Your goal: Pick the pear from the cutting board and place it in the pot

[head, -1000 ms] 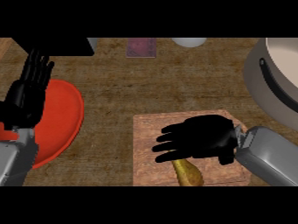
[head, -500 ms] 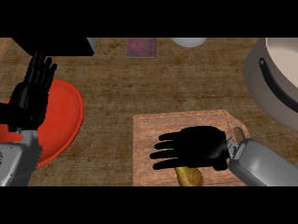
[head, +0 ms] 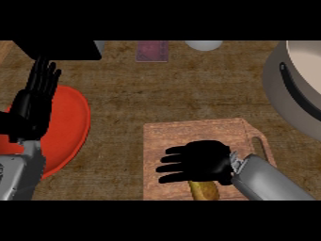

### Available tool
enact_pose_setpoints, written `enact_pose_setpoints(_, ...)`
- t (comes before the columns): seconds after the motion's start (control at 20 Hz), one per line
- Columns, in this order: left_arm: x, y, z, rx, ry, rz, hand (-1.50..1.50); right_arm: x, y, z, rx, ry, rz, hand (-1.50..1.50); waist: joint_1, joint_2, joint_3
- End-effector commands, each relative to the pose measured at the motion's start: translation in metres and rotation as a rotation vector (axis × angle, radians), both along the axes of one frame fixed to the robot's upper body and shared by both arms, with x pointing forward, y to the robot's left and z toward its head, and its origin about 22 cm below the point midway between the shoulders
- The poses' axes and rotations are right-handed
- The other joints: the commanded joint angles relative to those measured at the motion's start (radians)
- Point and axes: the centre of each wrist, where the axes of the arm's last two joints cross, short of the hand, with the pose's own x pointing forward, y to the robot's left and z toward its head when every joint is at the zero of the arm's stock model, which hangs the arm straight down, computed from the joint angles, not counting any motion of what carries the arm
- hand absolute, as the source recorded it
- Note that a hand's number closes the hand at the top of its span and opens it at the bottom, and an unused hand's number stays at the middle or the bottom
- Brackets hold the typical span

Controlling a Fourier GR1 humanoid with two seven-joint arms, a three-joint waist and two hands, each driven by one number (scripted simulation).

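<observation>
On the wooden cutting board (head: 183,134) at the lower middle lies the yellow-brown pear (head: 205,189), mostly hidden under my right hand (head: 203,161). That hand hovers flat over the pear with its fingers spread and pointing left, open. The big grey pot (head: 298,89) with a pale inside stands at the right edge, partly cut off. My left hand (head: 32,103) rests open at the left, fingers up, over the orange plate (head: 69,127).
A small purple-pink square object (head: 152,51) and a white round thing (head: 204,45) sit at the counter's far edge. A black block (head: 59,48) fills the far left corner.
My right hand has drawn back toward the lower edge and sunk over the pear, which now shows less. The left hand has barely shifted.
</observation>
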Motion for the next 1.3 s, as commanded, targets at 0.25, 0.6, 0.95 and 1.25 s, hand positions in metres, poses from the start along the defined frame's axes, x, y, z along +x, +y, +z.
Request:
enact_pose_setpoints(0.25, 0.001, 0.018, -0.001, -0.006, 0.006, 0.006, 0.0, -0.004, 0.003, -0.034, -0.026, 0.059, 0.041, -1.5, -0.003, 0.0, 0.0)
enact_pose_setpoints(0.6, -0.007, 0.011, 0.009, 0.002, 0.006, 0.004, 0.0, -0.023, 0.019, -0.056, 0.048, 0.016, 0.236, 1.5, 0.003, 0.0, 0.0)
enact_pose_setpoints(0.95, 0.001, 0.019, -0.001, 0.001, 0.008, 0.005, 0.0, -0.028, 0.024, -0.052, 0.094, -0.009, 0.222, 1.5, -0.003, 0.001, 0.0)
enact_pose_setpoints(1.25, 0.006, -0.002, -0.004, 0.005, 0.013, 0.013, 0.0, -0.046, 0.007, -0.015, 0.232, -0.126, 0.138, 1.5, -0.018, -0.002, 0.0)
